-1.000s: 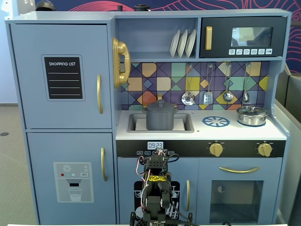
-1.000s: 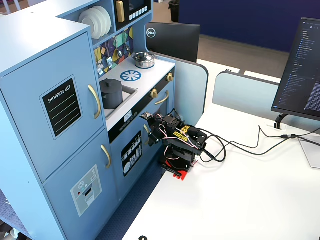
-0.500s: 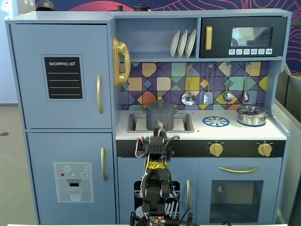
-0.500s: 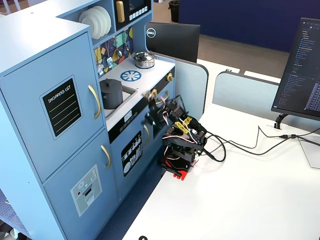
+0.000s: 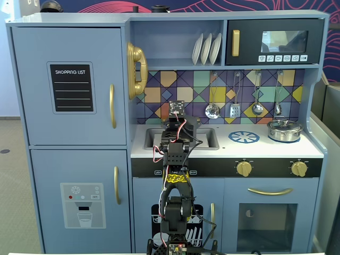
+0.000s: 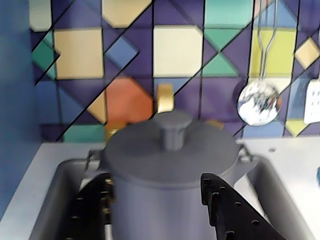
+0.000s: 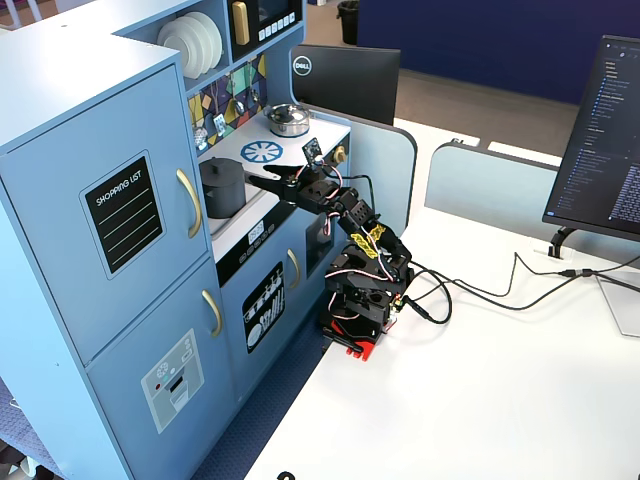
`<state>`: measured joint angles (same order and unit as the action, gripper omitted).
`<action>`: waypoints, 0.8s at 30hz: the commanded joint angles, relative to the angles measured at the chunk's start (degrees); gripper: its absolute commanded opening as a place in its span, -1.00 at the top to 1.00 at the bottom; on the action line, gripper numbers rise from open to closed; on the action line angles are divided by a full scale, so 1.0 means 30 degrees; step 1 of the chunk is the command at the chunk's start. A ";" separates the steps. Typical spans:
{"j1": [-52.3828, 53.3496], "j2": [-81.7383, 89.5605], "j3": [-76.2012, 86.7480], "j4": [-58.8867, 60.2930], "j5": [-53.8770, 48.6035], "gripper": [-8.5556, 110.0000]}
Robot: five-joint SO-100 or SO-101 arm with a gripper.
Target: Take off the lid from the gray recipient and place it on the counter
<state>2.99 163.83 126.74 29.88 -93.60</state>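
The lid, one round matte dark gray disc with a small central knob, sits closed on the one matte dark gray cylindrical pot, which stands in the recessed sink of the flat white surface. In the wrist view the black claw is spread, both fingers on the near side of the pot, the right one overlapping its front right in view; whether they touch it is unclear. The pot's lower part is cut off there, and in a fixed view the arm hides it. Right of the sink lie one printed blue-and-white burner and one shiny silver pot. Far left of the sink, a black board reads "SHOPPING LIST".
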 commanded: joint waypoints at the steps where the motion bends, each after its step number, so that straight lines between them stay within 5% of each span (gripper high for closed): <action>1: 0.0264 -0.1084 -0.1113 -0.1816 -0.0146 0.55; 24: 0.0117 -0.7793 -0.2900 -0.6211 -0.0205 0.58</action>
<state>3.87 141.68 121.82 13.54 -93.78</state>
